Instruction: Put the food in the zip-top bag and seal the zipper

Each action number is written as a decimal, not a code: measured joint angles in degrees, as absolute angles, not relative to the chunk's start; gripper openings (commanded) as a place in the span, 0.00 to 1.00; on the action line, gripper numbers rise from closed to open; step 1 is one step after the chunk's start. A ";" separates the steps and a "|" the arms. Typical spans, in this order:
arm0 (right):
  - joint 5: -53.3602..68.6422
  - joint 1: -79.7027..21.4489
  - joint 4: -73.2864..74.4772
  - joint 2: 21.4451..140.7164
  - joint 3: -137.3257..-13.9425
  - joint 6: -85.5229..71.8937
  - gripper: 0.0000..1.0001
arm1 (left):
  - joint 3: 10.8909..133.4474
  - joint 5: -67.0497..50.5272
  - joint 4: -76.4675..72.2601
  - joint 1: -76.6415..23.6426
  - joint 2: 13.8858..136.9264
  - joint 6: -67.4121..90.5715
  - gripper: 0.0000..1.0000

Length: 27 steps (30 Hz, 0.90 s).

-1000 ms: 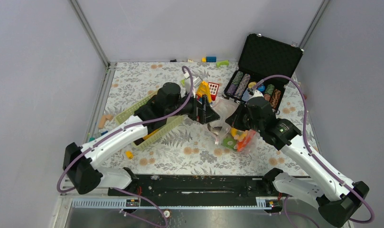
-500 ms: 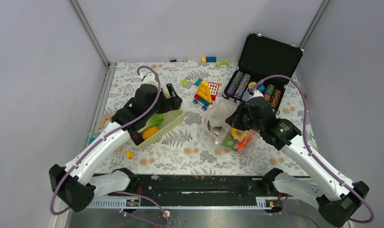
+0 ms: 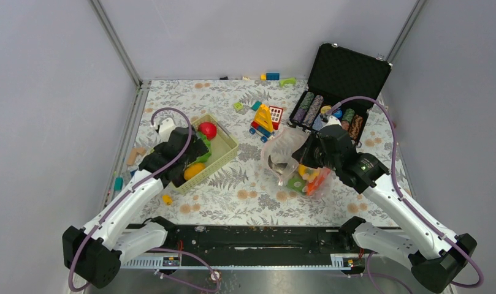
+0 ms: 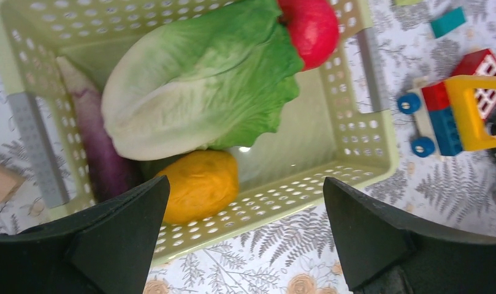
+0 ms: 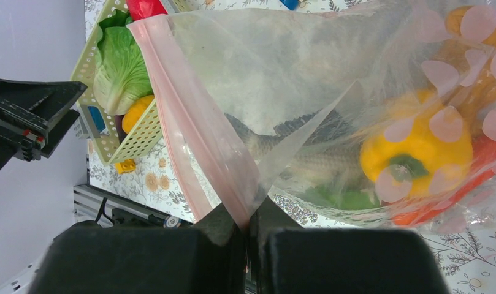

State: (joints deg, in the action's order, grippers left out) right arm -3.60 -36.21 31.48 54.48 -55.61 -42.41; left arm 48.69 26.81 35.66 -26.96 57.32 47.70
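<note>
My left gripper is spread over the lettuce: light and slick, so I'd grab its pale stem. My right gripper is pinching the zipper of the floppy bag.

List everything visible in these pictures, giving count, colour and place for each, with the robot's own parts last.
basket: one, pale green, left of centre
lettuce: one, green, in the basket
red round food: one, red, basket's far end
orange round food: one, orange-yellow, basket's near end
purple vegetable: one, purple, beside the lettuce
zip-top bag: one, clear, right of centre
zipper: one, pink-red, along the bag's mouth
yellow pepper: one, yellow, inside the bag
toy vehicle: one, yellow, red, blue, near table's centre
case: one, black, open, far right
poker chip stacks: several, mixed colours, in the case
loose blocks: several, mixed colours, table's far edge
left pincer: one, black, open above the basket
right pincer: one, black, shut on the zipper
</note>
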 measured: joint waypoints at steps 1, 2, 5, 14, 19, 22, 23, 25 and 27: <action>-3.60 -36.21 31.48 54.48 -55.57 -42.41 0.00 | 48.07 27.42 36.32 -26.76 57.21 48.27 0.99; -3.60 -36.21 31.46 54.48 -55.51 -42.41 0.00 | 47.64 27.70 36.58 -26.68 57.08 48.56 0.99; -3.60 -36.21 31.46 54.48 -55.18 -42.41 0.00 | 46.41 28.32 37.21 -26.28 56.64 49.43 0.99; -3.60 -36.21 31.46 54.46 -54.63 -42.41 0.00 | 45.23 28.27 36.93 -25.10 59.88 49.80 0.99; -3.60 -36.21 31.44 54.48 -54.54 -42.41 0.00 | 44.58 26.65 34.74 -23.66 64.77 49.21 0.99; -3.60 -36.21 31.44 54.48 -54.48 -42.41 0.00 | 44.38 25.61 33.69 -22.79 67.22 48.97 0.99; -3.60 -36.21 31.46 54.48 -54.46 -42.41 0.00 | 44.38 25.43 33.26 -22.59 67.88 48.90 0.99; -3.57 -36.21 31.44 54.48 -54.43 -42.41 0.00 | 44.38 25.23 32.64 -22.26 68.88 48.69 0.99; -3.60 -36.21 31.44 54.48 -54.41 -42.41 0.00 | 44.21 24.99 32.01 -22.04 69.67 48.49 0.98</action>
State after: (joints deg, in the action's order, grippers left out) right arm -3.60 -36.21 31.44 54.48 -54.41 -42.41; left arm 44.21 24.99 32.01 -22.04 69.67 48.49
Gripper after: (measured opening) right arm 0.017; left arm 0.985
